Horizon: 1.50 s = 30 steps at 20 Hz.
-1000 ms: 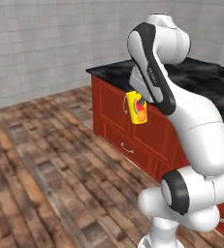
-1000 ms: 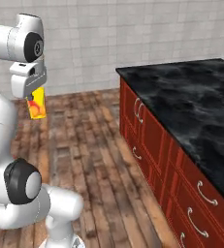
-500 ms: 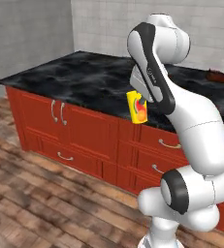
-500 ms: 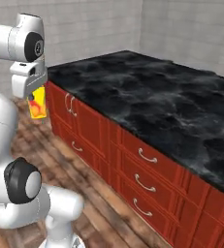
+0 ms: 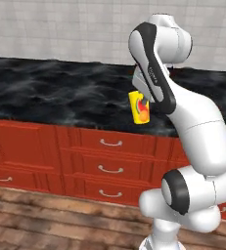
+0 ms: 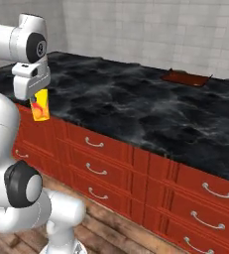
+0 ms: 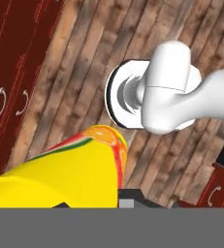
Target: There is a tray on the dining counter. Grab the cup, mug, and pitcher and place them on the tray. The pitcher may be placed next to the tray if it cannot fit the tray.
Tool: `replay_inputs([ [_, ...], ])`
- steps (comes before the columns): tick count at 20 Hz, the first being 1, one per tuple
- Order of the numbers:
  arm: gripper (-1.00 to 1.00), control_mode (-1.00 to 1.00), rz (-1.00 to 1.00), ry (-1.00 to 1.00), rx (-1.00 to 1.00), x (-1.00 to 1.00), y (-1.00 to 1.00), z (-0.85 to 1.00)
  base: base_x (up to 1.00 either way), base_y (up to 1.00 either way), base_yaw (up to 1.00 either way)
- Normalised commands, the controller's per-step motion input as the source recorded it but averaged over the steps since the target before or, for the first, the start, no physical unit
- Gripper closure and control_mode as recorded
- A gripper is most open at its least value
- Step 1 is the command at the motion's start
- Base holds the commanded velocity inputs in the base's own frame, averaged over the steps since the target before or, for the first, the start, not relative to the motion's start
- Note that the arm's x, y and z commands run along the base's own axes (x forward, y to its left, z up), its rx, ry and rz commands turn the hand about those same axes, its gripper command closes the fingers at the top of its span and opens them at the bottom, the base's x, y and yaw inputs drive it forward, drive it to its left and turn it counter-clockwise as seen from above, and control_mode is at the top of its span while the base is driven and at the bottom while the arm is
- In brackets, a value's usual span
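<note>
no readable text; cup (image 5: 140, 107) bears red-green fruit mark only.

The left base view looks from behind the arm (image 5: 183, 127), which rises at 4 o'clock, squarely onto the table (image 5: 60, 93) and its red drawers, fairly near. The right base view has the arm at 8 o'clock and looks along the same table toward the tray (image 6: 186, 78) at 1 o'clock. The hand view faces down at the wooden floor (image 7: 84, 72).
</note>
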Motion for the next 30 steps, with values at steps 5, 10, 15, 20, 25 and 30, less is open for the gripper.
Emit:
replay_inputs([
  [5, 1.0, 1.0, 0.0, 0.0, 0.0, 0.0, 0.0, 0.0, -0.05, -0.66, -0.52],
  [10, 1.0, 1.0, 0.0, 0.0, 0.0, 0.0, 0.0, 0.0, 0.0, -0.94, -0.34],
  [15, 1.0, 1.0, 0.0, 0.0, 0.0, 0.0, 0.0, 0.0, 0.0, -1.0, -0.24],
  [20, 1.0, 1.0, 0.0, 0.0, 0.0, 0.0, 0.0, 0.0, 0.0, -1.0, -0.19],
  [25, 1.0, 1.0, 0.0, 0.0, 0.0, 0.0, 0.0, 0.0, 0.14, -1.0, -0.1],
  [30, 1.0, 1.0, 0.0, 0.0, 0.0, 0.0, 0.0, 0.0, 0.38, -1.0, -0.01],
])
